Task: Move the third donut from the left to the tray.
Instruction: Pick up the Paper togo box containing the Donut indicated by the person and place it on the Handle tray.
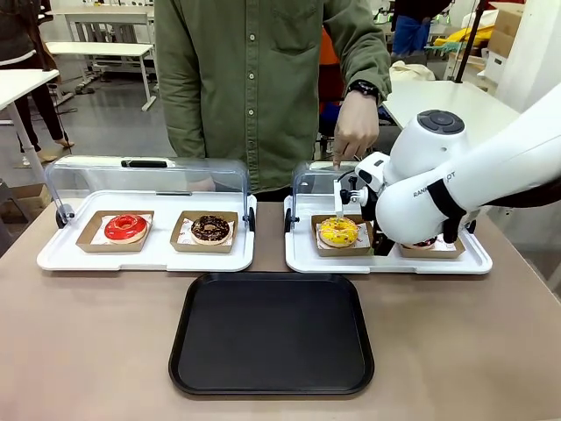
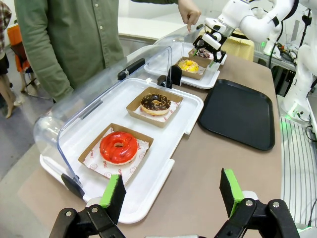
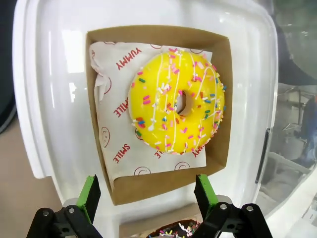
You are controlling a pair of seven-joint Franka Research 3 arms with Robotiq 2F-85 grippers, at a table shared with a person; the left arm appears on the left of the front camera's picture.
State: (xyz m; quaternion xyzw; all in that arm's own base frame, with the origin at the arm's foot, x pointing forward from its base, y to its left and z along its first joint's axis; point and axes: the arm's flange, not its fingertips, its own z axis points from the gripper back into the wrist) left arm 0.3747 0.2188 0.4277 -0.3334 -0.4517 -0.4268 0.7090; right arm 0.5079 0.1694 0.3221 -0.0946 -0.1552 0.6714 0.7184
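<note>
1. Front view: the right arm (image 1: 456, 180) covers its own gripper and most of the chocolate donut (image 1: 427, 243) beside the yellow donut (image 1: 338, 231).
2. Right wrist view: the picture's bottom edge cuts off a sprinkled chocolate donut (image 3: 171, 230) between the fingers (image 3: 89, 196) of the right gripper (image 3: 147, 193).
3. Left wrist view: past the left gripper (image 2: 172, 191), the right gripper (image 2: 210, 44) is too small to judge its opening.

bright, even, sharp indoor light
</note>
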